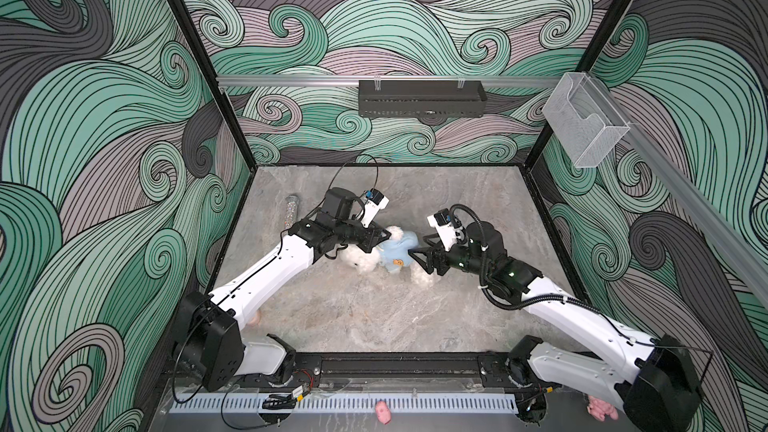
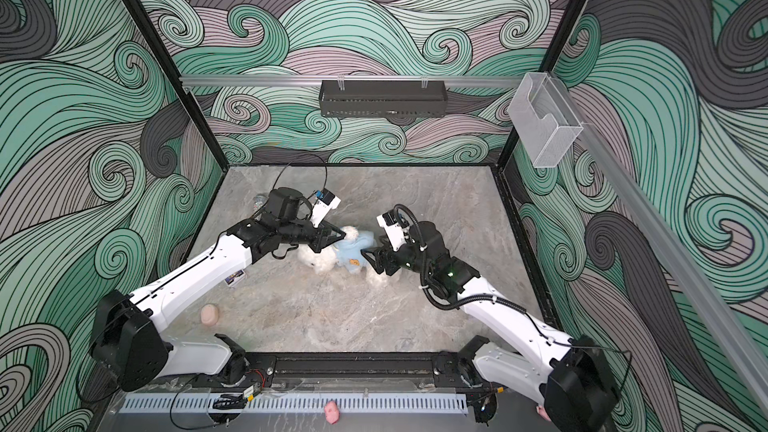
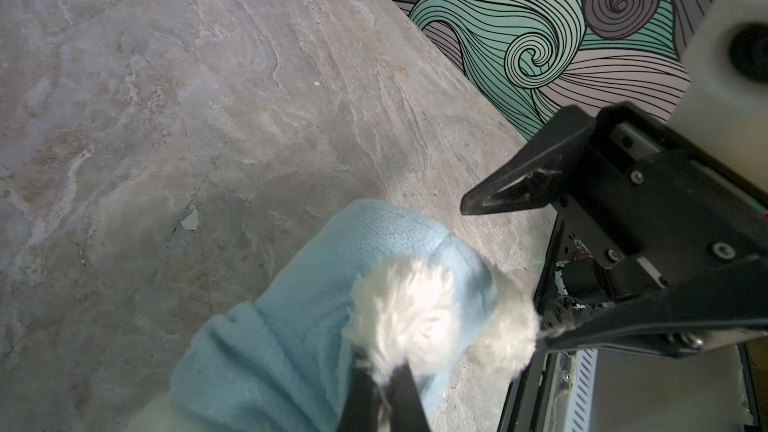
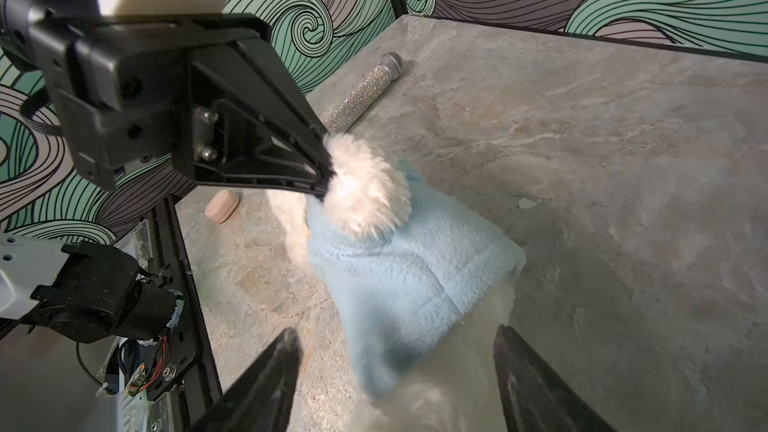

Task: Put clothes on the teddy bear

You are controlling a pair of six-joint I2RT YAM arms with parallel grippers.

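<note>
The teddy bear [image 1: 359, 260] [image 2: 314, 258], fluffy and white, lies on its side mid-table with a light blue fleece garment [image 1: 394, 248] [image 2: 351, 249] around its middle. My left gripper [image 1: 388, 235] [image 2: 344, 236] [image 3: 384, 374] is shut on a white paw [image 3: 409, 313] [image 4: 365, 195] that sticks out of a blue sleeve [image 3: 291, 326]. Just to the right, my right gripper [image 1: 417, 245] [image 2: 369, 248] [image 4: 399, 344] stands open. A fold of the blue garment [image 4: 407, 276] lies between its spread fingers with a gap on each side. The bear's face is partly hidden.
A glittery microphone [image 1: 292, 209] [image 4: 365, 89] lies by the left wall. A pink rounded object [image 2: 210, 314] [image 4: 222, 207] sits under the left arm. Small pink plush toys [image 1: 383, 411] [image 1: 602, 409] lie beyond the front rail. A black basket [image 1: 422, 98] and a clear box [image 1: 584, 118] hang on the walls.
</note>
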